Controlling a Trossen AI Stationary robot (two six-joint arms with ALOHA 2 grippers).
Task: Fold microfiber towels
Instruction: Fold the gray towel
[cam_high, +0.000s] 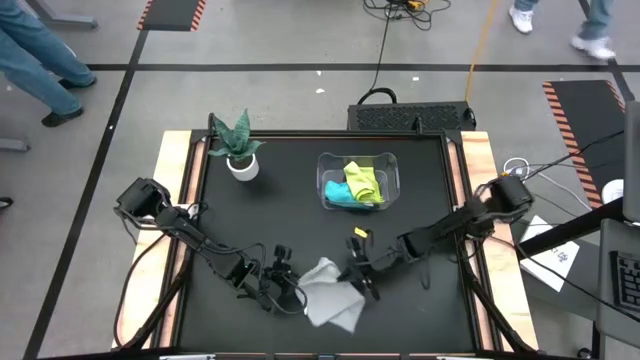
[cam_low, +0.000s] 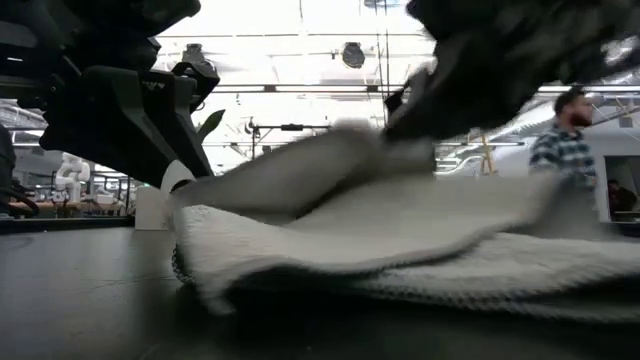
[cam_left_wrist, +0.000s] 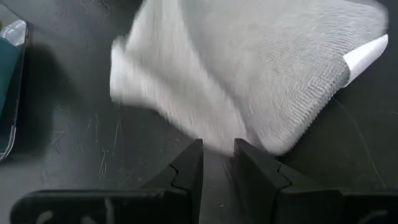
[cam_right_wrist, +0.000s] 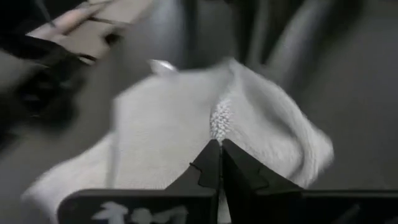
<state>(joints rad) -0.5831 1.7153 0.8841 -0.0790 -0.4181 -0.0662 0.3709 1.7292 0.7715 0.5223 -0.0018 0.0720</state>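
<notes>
Grey towel (cam_high: 328, 293) lay rumpled on the table (cam_high: 280, 210), near its front edge, well apart from the bin (cam_high: 392, 170) that held the yellow-green towel (cam_high: 364, 180) and teal towel (cam_high: 340, 192). My right pincer (cam_right_wrist: 220, 147), just right of the grey towel, had its fingers pressed together on a raised tuft, likely to lift that edge for a fold. My left pincer (cam_left_wrist: 217, 149), narrowly parted, sat at the grey towel's opposite edge, gripping nothing I could make out.
</notes>
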